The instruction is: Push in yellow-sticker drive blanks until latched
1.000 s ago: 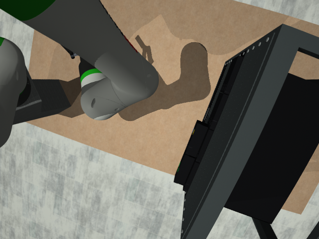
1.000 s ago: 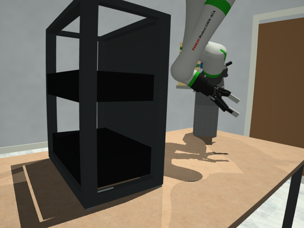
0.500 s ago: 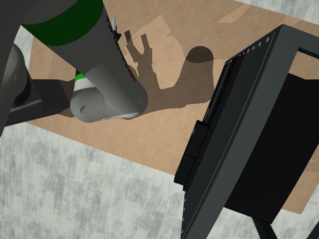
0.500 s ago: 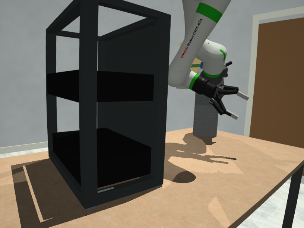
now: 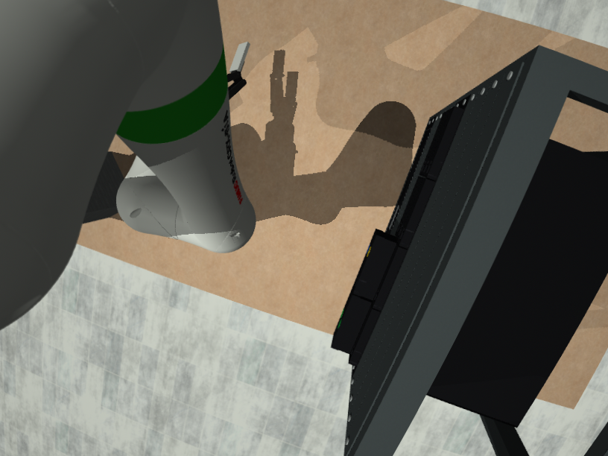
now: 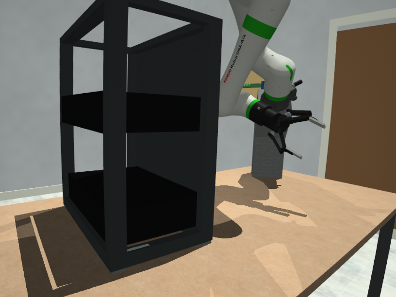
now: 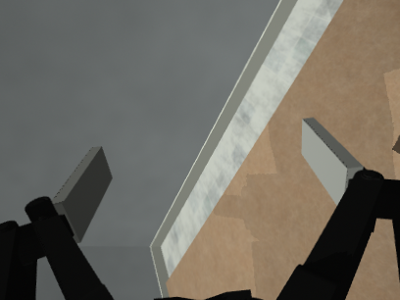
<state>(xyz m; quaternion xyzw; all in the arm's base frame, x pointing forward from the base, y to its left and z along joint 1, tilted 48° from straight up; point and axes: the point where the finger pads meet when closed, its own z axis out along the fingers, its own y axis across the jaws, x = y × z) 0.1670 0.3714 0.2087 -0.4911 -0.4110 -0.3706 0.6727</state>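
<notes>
Black rack, tan table, white green-banded arm.

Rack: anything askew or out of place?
Two drive blanks stick out of the rack front while the rest sit flush; one shows a yellow mark, the other green. The rack stands upright. The gripper is open, well away from it.

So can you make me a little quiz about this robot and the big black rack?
1. True or false: the gripper is open and holds nothing.
2. Is the gripper touching the rack? A) yes B) no, it hangs in the air beside it
3. Fill in: in the top view, the blanks that stick out of the rack's front carry a yellow sticker and a ____ one.

Key: 1 true; 2 B; 3 green
</notes>
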